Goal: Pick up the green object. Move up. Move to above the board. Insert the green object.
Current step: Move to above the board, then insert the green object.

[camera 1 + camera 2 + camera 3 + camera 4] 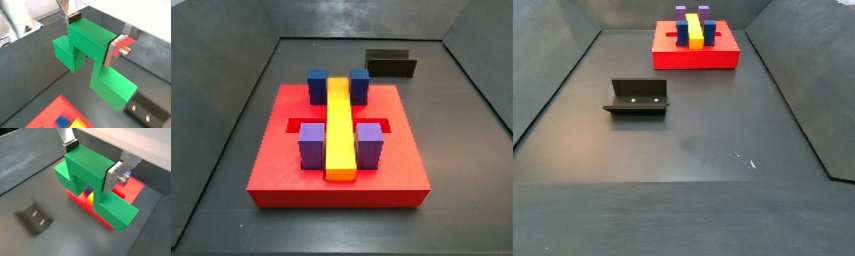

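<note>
Closest to the lens, the gripper (pixel 92 159) is clamped on the green object (pixel 93 184), silver fingers (pixel 113 50) pressing dark pads against the two sides of its top bar, which should keep the piece from swinging. It hangs in the air, clear of the floor, and neither side view catches gripper or piece, so they sit high above both frames. The piece is a chunky, matte green bridge: a flat top, two legs, a wide foot jutting from each leg. Beneath it in a wrist view glows the red board (pixel 131 190), so I judge the carry has reached the board and insertion comes next. Farther off, a side view shows the board (pixel 278 160) with a yellow bar (pixel 339 127) lying between blue blocks (pixel 309 146), and behind it the fixture (pixel 392 65).
</note>
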Robot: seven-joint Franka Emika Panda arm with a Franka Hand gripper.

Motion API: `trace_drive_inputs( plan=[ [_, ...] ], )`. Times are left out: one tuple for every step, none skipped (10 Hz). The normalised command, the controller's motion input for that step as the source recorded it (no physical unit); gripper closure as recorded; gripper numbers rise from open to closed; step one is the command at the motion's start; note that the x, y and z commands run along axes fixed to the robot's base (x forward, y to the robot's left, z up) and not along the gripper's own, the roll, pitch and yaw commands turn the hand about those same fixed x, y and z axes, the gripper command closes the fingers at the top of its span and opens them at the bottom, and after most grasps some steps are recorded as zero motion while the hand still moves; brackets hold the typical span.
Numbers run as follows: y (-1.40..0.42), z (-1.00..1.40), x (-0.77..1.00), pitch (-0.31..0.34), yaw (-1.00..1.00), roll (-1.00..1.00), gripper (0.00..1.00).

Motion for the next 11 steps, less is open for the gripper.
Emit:
trace_drive_inputs(
  plan=[
    [-1.40, 0.15, 0.37, 0.141, 0.01, 0.02, 1.00],
    [-1.40, 0.16, 0.41, 0.159, 0.01, 0.00, 1.00],
    [-1.40, 0.18, 0.42, 0.155, 0.00, 0.00, 1.00],
    [-0.70, 0.09, 0.24, 0.157, 0.01, 0.02, 1.00],
    [-0.25, 0.05, 0.13, 0.130, 0.01, 0.02, 1.00],
    [-0.12, -0.01, 0.00, 0.000, 0.00, 0.02, 1.00],
    [-0.13, -0.11, 0.00, 0.000, 0.00, 0.03, 1.00],
    [-0.14, -0.21, 0.05, 0.000, 0.00, 0.08, 1.00],
    [-0.20, -0.45, 0.00, -0.009, 0.00, 0.29, 1.00],
    [-0.18, -0.52, 0.00, -0.036, 0.00, 0.39, 1.00],
    [-0.18, -0.47, 0.00, -0.033, 0.00, 0.44, 1.00]
  ],
)
